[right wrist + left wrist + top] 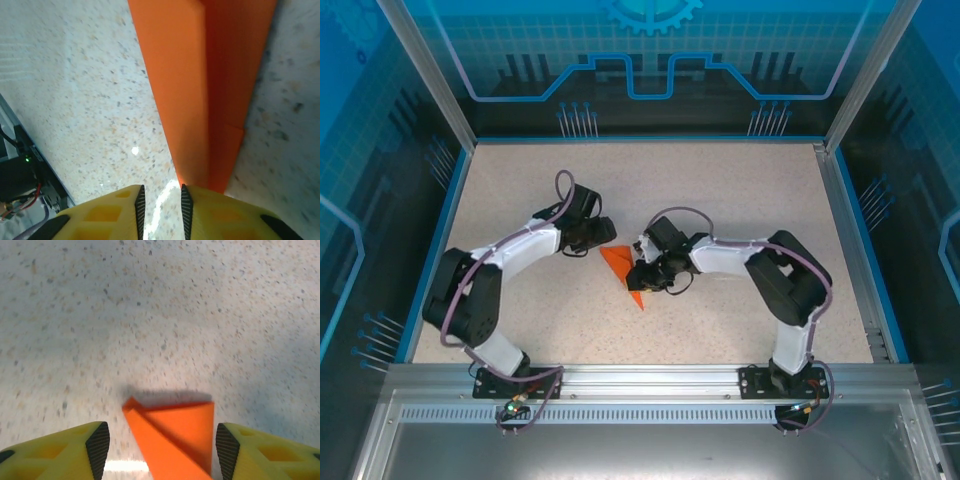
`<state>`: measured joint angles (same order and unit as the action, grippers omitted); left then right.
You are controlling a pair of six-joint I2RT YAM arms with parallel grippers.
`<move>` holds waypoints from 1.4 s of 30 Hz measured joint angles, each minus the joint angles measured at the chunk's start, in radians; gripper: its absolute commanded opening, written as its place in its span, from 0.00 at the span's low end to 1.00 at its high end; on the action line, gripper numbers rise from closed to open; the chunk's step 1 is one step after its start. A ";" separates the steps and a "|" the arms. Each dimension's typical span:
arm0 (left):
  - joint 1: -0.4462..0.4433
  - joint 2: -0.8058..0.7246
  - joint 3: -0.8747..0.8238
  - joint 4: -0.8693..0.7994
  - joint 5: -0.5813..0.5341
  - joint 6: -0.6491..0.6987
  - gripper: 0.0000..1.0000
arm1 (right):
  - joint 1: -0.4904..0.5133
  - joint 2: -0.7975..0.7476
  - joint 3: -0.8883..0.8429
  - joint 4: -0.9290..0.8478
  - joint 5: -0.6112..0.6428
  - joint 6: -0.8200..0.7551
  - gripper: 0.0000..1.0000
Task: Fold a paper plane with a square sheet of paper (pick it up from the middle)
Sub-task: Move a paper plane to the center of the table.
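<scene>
The orange paper (623, 268) lies mid-table as a creased pointed shape, its sharp tip toward the near edge. My left gripper (603, 238) sits at its upper left end. In the left wrist view this gripper (160, 452) is open, and the folded paper (175, 435) lies between the wide-apart fingers without touching either pad. My right gripper (642, 276) is low over the paper's right side. In the right wrist view its pads (160, 212) stand a narrow gap apart over bare table. The paper (200, 75) runs under the right finger (225, 210).
The speckled table (720, 190) has a blue rim (460, 200) on three sides and a metal rail (650, 375) along the near edge. A cable and a small circuit board (20, 185) are at the lower left of the right wrist view.
</scene>
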<state>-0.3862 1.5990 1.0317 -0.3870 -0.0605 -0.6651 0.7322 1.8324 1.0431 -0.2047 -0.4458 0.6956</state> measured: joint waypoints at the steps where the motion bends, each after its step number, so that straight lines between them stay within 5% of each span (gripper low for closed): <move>1: -0.021 -0.020 0.000 -0.027 -0.013 -0.016 0.67 | -0.004 -0.036 -0.010 -0.009 0.029 -0.001 0.34; 7: -0.127 -0.035 0.003 -0.164 -0.056 -0.121 0.74 | -0.089 -0.192 -0.103 -0.012 0.185 0.007 0.38; 15: -0.260 0.082 0.129 -0.273 -0.096 -0.230 0.75 | -0.146 -0.187 -0.145 -0.001 0.222 0.010 0.39; 28: -0.262 0.156 0.157 -0.327 -0.111 -0.278 0.48 | -0.146 -0.154 -0.184 0.088 0.149 0.018 0.40; 37: -0.254 0.148 0.109 -0.299 -0.100 -0.278 0.48 | -0.143 -0.138 -0.188 0.102 0.112 0.019 0.37; 42: -0.237 0.135 0.106 -0.270 -0.089 -0.276 0.25 | -0.134 -0.106 -0.160 0.102 0.084 0.018 0.32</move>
<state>-0.6235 1.7340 1.1381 -0.6575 -0.1497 -0.9409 0.5983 1.7267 0.8829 -0.1024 -0.3618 0.7132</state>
